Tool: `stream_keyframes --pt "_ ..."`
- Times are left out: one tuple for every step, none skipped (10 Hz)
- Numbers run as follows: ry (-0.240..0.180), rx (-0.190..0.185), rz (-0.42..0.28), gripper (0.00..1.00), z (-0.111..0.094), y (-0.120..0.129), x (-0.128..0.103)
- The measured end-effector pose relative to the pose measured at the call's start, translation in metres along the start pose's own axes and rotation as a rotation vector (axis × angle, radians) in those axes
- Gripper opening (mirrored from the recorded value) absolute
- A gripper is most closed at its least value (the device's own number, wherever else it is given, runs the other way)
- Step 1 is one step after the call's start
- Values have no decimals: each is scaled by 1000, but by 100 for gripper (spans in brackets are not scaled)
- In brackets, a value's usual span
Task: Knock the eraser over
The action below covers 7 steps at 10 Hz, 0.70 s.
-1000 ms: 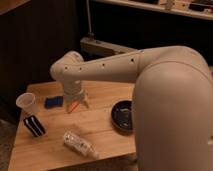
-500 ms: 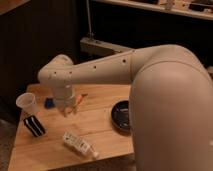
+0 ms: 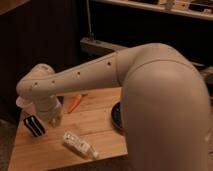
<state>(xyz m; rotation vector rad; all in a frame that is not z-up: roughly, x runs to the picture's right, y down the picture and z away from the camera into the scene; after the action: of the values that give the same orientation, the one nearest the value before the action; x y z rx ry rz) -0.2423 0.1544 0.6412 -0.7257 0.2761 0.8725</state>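
Note:
The eraser (image 3: 34, 125), a small black block with white stripes, sits near the left edge of the wooden table (image 3: 100, 132). My gripper (image 3: 55, 119) hangs high over the table just right of the eraser, a short gap apart from it. It is shut with nothing in it. The pale arm (image 3: 85, 75) reaches in from the right and crosses the table's back.
A white cup (image 3: 22, 103) peeks out behind the wrist at the left. An orange object (image 3: 75, 103) lies behind the gripper. A clear wrapped packet (image 3: 80, 145) lies near the front edge. A black bowl (image 3: 117, 118) sits at the right, partly hidden by the arm.
The arm has swung left across the table, from over the orange object to beside the eraser. The gripper has shut on the way. The eraser has not moved.

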Motion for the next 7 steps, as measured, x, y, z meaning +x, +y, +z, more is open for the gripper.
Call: stream_keyframes --pt "11 4 -43 0 5 11 -2" --pt "19 8 -72 0 10 21 -5" --pt "27 7 -97 0 14 25 -6" --pt "30 9 -109 0 17 25 -7" --pt "32 3 -130 0 23 29 -7" --pt "20 -12 -146 0 28 30 -8" --pt "5 -25 -161 0 32 27 -10"
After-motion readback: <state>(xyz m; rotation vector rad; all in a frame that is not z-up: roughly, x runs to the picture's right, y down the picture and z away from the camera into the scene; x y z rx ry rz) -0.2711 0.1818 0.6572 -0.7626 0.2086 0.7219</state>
